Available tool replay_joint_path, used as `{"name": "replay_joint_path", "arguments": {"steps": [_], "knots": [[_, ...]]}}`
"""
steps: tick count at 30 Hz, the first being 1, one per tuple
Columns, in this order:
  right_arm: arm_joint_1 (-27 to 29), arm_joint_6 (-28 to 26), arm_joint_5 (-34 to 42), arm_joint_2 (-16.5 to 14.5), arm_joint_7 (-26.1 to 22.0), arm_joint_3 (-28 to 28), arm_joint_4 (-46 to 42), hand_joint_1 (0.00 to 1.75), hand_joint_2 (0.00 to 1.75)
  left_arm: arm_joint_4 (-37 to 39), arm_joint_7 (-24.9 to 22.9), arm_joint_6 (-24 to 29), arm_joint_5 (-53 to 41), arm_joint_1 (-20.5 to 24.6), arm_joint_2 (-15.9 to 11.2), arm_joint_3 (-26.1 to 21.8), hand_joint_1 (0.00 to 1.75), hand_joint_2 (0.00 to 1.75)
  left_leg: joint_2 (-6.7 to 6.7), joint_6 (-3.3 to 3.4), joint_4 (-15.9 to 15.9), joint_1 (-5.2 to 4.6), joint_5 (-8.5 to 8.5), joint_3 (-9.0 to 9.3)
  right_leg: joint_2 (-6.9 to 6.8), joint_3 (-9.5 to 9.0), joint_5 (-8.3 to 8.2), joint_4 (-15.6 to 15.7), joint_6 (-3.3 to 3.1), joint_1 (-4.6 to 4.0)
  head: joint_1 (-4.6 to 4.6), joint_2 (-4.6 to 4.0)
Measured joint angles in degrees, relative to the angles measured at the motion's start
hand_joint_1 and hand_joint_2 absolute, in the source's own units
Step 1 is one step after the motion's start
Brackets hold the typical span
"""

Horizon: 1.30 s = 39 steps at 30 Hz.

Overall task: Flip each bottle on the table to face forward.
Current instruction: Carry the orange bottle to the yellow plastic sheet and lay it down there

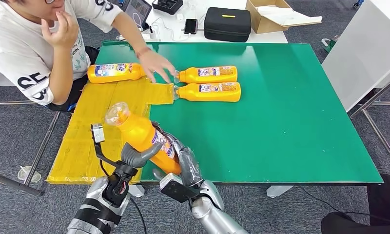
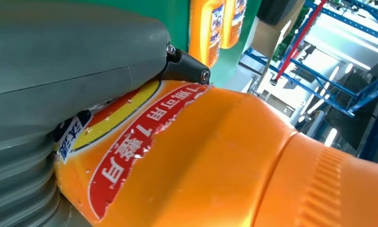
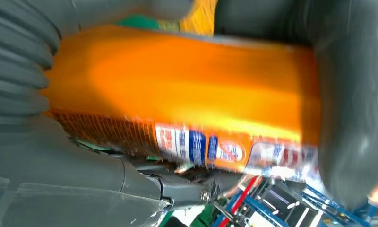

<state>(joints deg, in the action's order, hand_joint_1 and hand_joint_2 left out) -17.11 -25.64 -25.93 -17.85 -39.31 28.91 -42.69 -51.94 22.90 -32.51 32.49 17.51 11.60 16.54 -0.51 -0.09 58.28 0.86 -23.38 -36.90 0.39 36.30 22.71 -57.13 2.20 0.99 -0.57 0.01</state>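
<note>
Bottle [image 1: 143,136] in left hand, tilted, cap up-left.

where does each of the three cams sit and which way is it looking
Head view: high on the body, looking forward and down at the green table; both silver arms, the left hand holding the orange bottle and the open right hand.
Left wrist view: behind the left hand, facing the bottle; grey cover and thumb show.
Right wrist view: behind the right hand, facing the bottle's side; grey fingers show.
Shared: all see that bottle.
</note>
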Motion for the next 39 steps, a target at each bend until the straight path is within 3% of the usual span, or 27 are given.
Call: {"name": "replay_joint_path", "arguments": {"steps": [3,6,9,13,17,23,25,36,39], "knots": [[0.11,0.16,0.08,-0.15,0.07,-0.06,0.07,0.0,0.0,-0.28,-0.09,0.3,-0.11,0.01,0.16,-0.15,1.75,1.75,0.01,0.0,0.0,0.0,0.0,0.0,0.0,0.0,0.0,0.0,0.0,0.0,0.0,0.0],[0.15,2.36,1.69,-0.24,0.15,-0.23,-0.09,0.0,0.0,-0.56,0.12,1.23,-0.96,-0.01,0.2,-0.27,1.75,1.75,0.01,0.0,0.0,0.0,0.0,0.0,0.0,0.0,0.0,0.0,0.0,0.0,0.01,-0.01],[0.62,9.18,6.68,-0.22,0.23,-1.15,-1.74,0.0,0.0,-0.87,1.45,3.78,-3.33,-0.05,0.19,-0.51,1.75,1.75,0.0,0.0,0.0,0.0,0.0,0.0,0.0,0.0,0.0,0.0,0.0,0.0,0.01,-0.01],[2.51,19.67,13.7,0.26,1.07,-2.73,-7.25,0.0,0.0,-1.25,5.72,10.3,-9.18,0.64,0.19,-1.67,1.75,1.75,0.0,0.0,0.0,0.0,0.0,-0.01,0.0,-0.01,0.0,0.0,0.0,0.0,0.01,-0.01],[4.51,24.36,17.51,0.71,1.26,-3.42,-12.99,0.0,0.0,-1.89,10.37,19.31,-17.92,1.83,0.19,-3.93,1.75,1.75,0.0,0.0,0.0,0.0,0.0,-0.01,0.0,0.0,0.0,0.0,0.0,0.0,0.01,-0.01],[8.25,22.77,20.94,1.06,-0.56,-3.45,-23.69,0.0,0.0,-3.91,16.54,43.03,-38.79,3.49,-0.18,-7.29,1.75,1.75,-0.01,0.0,0.0,0.01,0.0,-0.02,0.0,0.0,0.0,-0.01,0.0,-0.01,0.01,-0.01],[9.32,21.21,21.37,1.17,-0.76,-3.34,-27.67,0.0,0.0,-4.39,17.04,47.39,-42.6,4.08,-0.43,-8.6,1.75,1.75,-0.02,0.0,0.0,0.0,0.0,-0.02,0.0,-0.01,0.0,-0.01,0.0,0.0,0.01,-0.01],[11.52,20.12,21.57,1.53,-0.81,-3.08,-35.71,0.0,0.0,-5.28,17.15,49.33,-44.38,4.69,-0.77,-10.78,1.75,1.75,-0.02,0.0,0.0,0.0,0.01,-0.02,0.0,-0.01,0.0,-0.01,0.0,0.0,0.01,-0.01],[11.68,19.17,22.34,1.62,-0.81,-2.96,-36.46,0.0,0.0,-5.42,17.15,52.64,-46.46,4.74,-0.81,-10.83,1.75,1.75,-0.02,0.0,0.0,0.0,0.0,-0.02,0.0,-0.01,0.0,-0.01,0.0,-0.01,0.01,0.0]]}}
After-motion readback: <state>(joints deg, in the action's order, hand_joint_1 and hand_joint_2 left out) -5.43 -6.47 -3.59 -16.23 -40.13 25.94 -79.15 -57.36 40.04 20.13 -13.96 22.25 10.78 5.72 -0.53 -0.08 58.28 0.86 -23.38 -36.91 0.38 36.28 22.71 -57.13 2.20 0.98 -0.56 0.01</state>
